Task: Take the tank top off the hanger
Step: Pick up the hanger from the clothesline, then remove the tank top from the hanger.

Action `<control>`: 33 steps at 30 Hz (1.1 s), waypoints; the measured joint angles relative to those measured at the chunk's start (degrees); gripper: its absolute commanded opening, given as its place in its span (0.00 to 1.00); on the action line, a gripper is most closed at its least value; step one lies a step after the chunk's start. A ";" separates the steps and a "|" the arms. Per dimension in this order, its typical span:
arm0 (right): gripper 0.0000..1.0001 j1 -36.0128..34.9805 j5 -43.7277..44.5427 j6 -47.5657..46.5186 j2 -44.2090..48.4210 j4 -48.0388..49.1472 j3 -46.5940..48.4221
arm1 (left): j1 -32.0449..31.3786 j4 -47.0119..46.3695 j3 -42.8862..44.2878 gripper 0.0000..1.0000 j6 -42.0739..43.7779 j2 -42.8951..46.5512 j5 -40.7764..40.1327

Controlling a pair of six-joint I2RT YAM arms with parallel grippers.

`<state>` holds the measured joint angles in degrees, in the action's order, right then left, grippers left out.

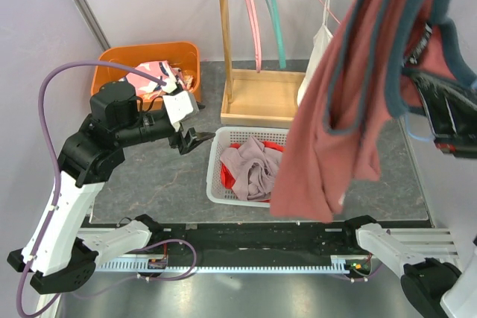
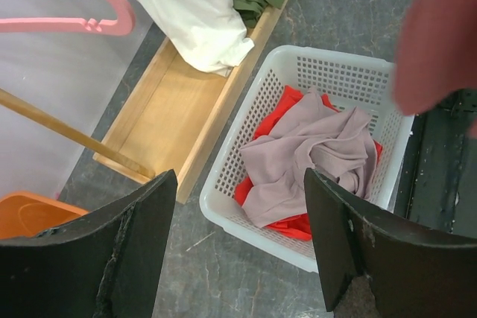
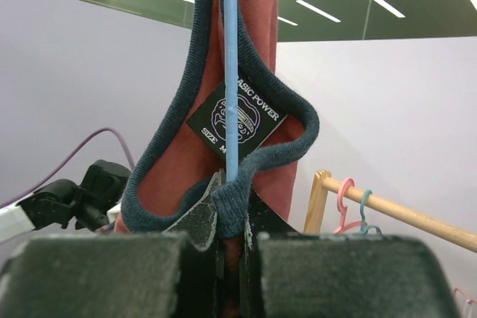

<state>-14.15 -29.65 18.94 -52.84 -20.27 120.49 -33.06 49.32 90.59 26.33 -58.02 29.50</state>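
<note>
The red tank top (image 1: 335, 109) with blue-grey trim hangs high at the right, close to the top camera, draped on a thin blue hanger (image 3: 231, 72). My right gripper (image 3: 232, 206) is shut on the hanger's rod, with the neck trim pinched in alongside it. From above, the right gripper (image 1: 428, 91) shows as a black block behind the cloth. A blurred edge of the tank top (image 2: 440, 35) shows in the left wrist view. My left gripper (image 1: 195, 139) hovers open and holds nothing, left of the white basket. Between its fingers (image 2: 240, 176) are the floor and the basket's corner.
A white basket (image 1: 216, 176) holds mauve and red clothes (image 2: 313, 154). An orange bin (image 1: 119, 57) with clothes sits at the back left. The wooden rack (image 1: 223, 42) carries pink (image 1: 250, 13) and teal hangers and a white garment (image 1: 317, 57).
</note>
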 measured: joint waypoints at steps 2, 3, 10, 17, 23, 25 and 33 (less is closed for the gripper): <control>0.00 0.48 0.26 0.20 -1.75 0.81 -0.04 | 0.00 -0.02 0.00 0.75 -0.02 0.02 0.33; 0.00 0.72 0.46 0.28 -2.67 1.36 -0.09 | 0.09 -0.02 0.00 0.75 -0.04 0.02 0.55; 0.00 2.16 -0.87 1.44 -5.22 4.55 -7.41 | 0.26 0.00 0.00 0.75 -0.11 0.24 0.66; 0.00 2.32 -8.22 0.04 -1.99 0.72 -24.35 | 0.26 1.88 2.58 0.83 -0.04 0.59 0.66; 0.00 1.01 -15.04 -4.83 0.94 -8.96 -34.01 | 0.26 5.27 5.51 0.94 1.46 3.56 -0.48; 0.00 -0.15 -17.35 -7.39 1.57 -11.13 -35.89 | 0.26 5.84 7.37 0.95 2.12 4.61 -0.42; 0.00 -3.28 -22.05 -13.25 11.28 -14.97 -53.16 | 0.24 3.74 15.23 0.92 4.74 5.64 7.82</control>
<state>-17.43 -51.70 5.69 -41.56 -35.24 67.33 -32.82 53.06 105.82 31.07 -52.38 37.32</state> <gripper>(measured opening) 0.063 0.938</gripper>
